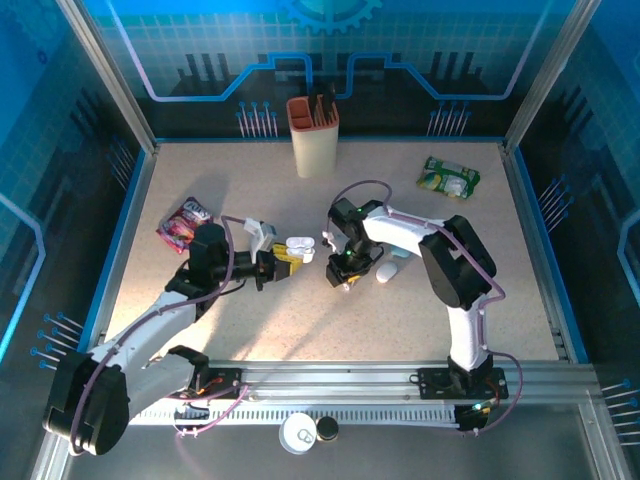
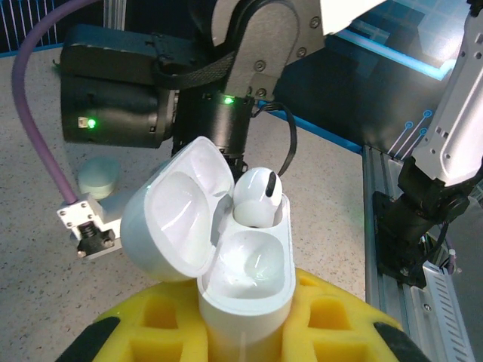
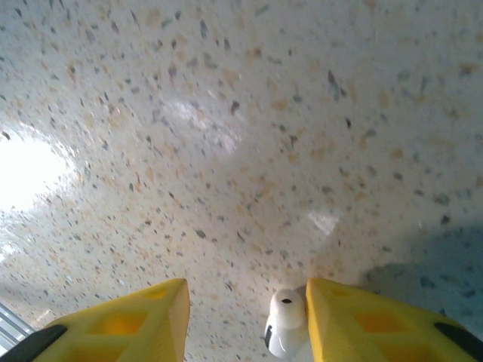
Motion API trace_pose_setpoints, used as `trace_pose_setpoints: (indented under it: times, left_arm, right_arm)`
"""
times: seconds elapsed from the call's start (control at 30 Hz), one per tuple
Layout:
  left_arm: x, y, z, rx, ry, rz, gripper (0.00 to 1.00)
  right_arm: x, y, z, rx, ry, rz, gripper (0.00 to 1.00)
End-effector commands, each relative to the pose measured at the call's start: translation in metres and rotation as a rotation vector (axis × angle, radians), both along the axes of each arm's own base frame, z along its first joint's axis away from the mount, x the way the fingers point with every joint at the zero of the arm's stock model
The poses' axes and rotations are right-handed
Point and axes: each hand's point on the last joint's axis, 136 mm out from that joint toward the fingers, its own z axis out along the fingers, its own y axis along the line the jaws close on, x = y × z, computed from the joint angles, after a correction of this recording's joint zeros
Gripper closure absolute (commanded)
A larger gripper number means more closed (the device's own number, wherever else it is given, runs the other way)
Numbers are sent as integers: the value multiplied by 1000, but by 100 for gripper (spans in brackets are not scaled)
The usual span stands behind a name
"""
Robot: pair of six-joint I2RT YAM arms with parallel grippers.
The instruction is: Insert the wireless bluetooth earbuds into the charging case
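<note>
**Reviewer:** State of the case?

**Inspector:** The left gripper (image 1: 284, 260) is clamped on the case (image 2: 245, 302), which stands upright with its lid (image 2: 177, 219) swung open. One earbud (image 2: 257, 197) sits in the socket farther from the fingers. The socket next to them (image 2: 253, 262) is empty.

**Reviewer:** And the right gripper?

**Inspector:** The right gripper (image 3: 247, 302) is spread, low over the table (image 3: 226, 151), just right of the case. A second earbud (image 3: 285, 324) rests against the inner face of one finger (image 3: 362, 320). The other finger stands clear of it, so nothing is pinched. How its stem lies cannot be told.

**Reviewer:** Step in hand?

**Inspector:** Judged to be the pickup of the second earbud, ahead of seating it in the empty socket.

**Reviewer:** Recommendations?

**Inspector:** Centre the jaws about the second earbud before closing, so it is squeezed and not shoved across the table. Grip the head lightly, with the stem free to point down. Bring it in above the empty socket, clear of the lid and the seated earbud, with the stem in line with the well. The left gripper should hold the case steady throughout. Release only once the earbud is home.
</note>
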Motion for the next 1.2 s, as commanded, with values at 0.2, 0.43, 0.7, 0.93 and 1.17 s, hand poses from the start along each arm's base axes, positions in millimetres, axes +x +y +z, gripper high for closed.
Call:
trace_pose_setpoints:
  times: [0.2, 0.43, 0.7, 0.93, 1.17]
  left_arm:
    - [4, -1, 11, -17, -27, -11, 90]
    - [3, -1, 12, -19, -26, -14, 90]
    - [2, 0, 12, -21, -32, -6, 90]
    - [4, 0, 11, -25, -33, -5, 90]
    - [5, 0, 10, -25, -30, -5, 90]
  right_arm:
    - [8, 1, 23, 54, -86, -33, 52]
    - [16, 2, 10, 77, -40, -56, 44]
    - [-3, -6, -11, 70, 34, -82, 43]
    - [-28, -20, -12, 68, 76, -119, 43]
    - [-48, -27, -2, 77, 99, -142, 43]
